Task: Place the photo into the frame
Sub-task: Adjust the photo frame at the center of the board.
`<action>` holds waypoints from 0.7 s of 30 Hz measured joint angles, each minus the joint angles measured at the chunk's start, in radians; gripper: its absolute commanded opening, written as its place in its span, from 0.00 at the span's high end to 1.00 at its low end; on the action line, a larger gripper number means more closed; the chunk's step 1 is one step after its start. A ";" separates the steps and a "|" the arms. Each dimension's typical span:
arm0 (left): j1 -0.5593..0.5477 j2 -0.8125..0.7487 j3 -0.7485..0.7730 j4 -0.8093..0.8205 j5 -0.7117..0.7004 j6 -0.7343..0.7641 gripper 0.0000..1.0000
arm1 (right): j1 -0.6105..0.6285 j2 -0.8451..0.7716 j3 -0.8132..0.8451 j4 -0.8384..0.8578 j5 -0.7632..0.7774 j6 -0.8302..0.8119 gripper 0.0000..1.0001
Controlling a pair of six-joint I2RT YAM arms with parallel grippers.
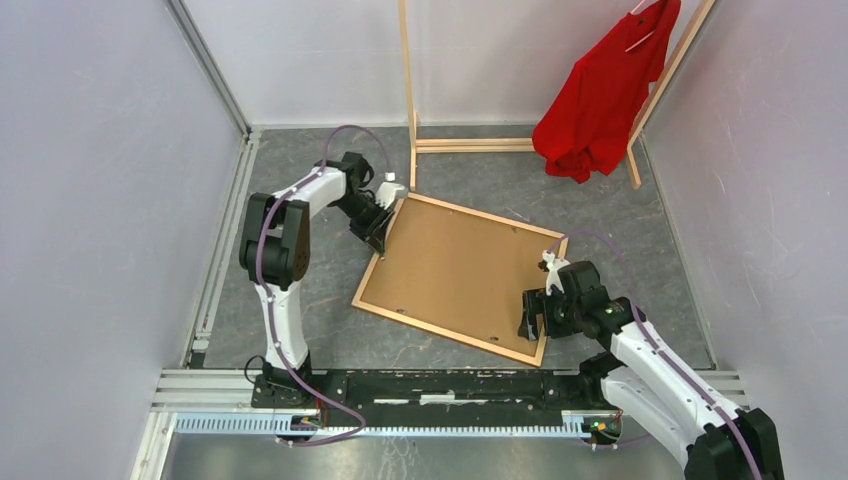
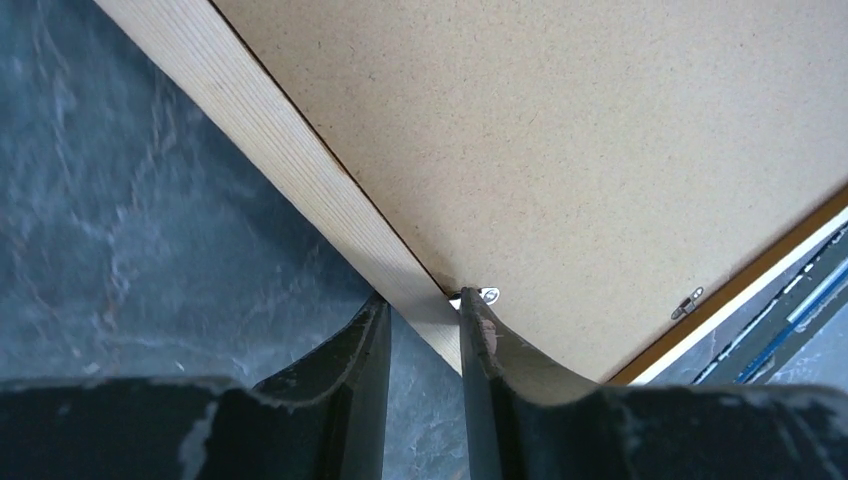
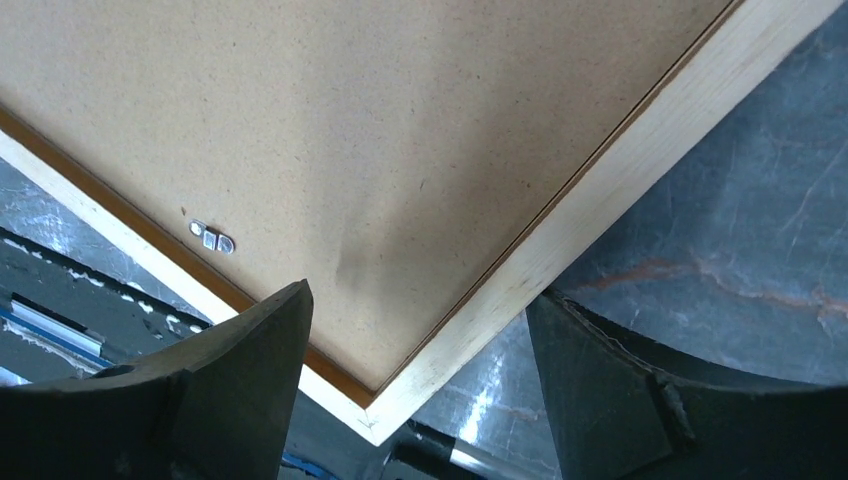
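Two arms, one gripper each. On the left of the top view, the left arm (image 1: pixel 285 250) reaches to the upper left edge of the one frame (image 1: pixel 446 330). The left gripper (image 1: pixel 376 228) stands narrow there. In its wrist view its two fingers (image 2: pixel 365 340) pinch the frame's pale wooden strip, one on the outer side and one on the panel side

The frame lies flat in the middle of the grey table (image 1: pixel 640 230), turned askew, back side up. One brown panel (image 1: pixel 460 270) fills it. Metal tabs sit at the panel's rim: two show in the left wrist view, one (image 2: pixel 488 295) just by the inner fingertip and one (image 2: pixel 687 302) further right, and one (image 3: pixel 213 238) in the right wrist view

At the top, one pale wooden rack (image 1: pixel 470 145) stands behind the frame, with one red shirt (image 1: pixel 600 100) hanging at its right end

At the lower right, the right arm (image 1: pixel 660 370) brings the right gripper (image 1: pixel 533 322) to the frame's lower right corner. Its jaws stand wide, the corner between them, the outer finger (image 3: pixel 250 380) touching the wood
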 measured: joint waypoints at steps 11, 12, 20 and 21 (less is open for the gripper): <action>-0.103 0.084 0.159 -0.016 -0.056 -0.001 0.66 | -0.002 -0.028 0.018 -0.134 0.003 0.012 0.16; -0.109 0.090 0.168 -0.016 -0.058 -0.001 0.66 | -0.002 -0.028 0.020 -0.145 0.002 0.012 0.16; -0.148 0.206 0.373 -0.047 -0.072 -0.011 0.66 | -0.002 -0.026 0.025 -0.175 -0.023 0.037 0.15; -0.152 0.233 0.422 -0.046 -0.075 -0.012 0.66 | -0.002 -0.023 0.024 -0.167 -0.039 0.047 0.15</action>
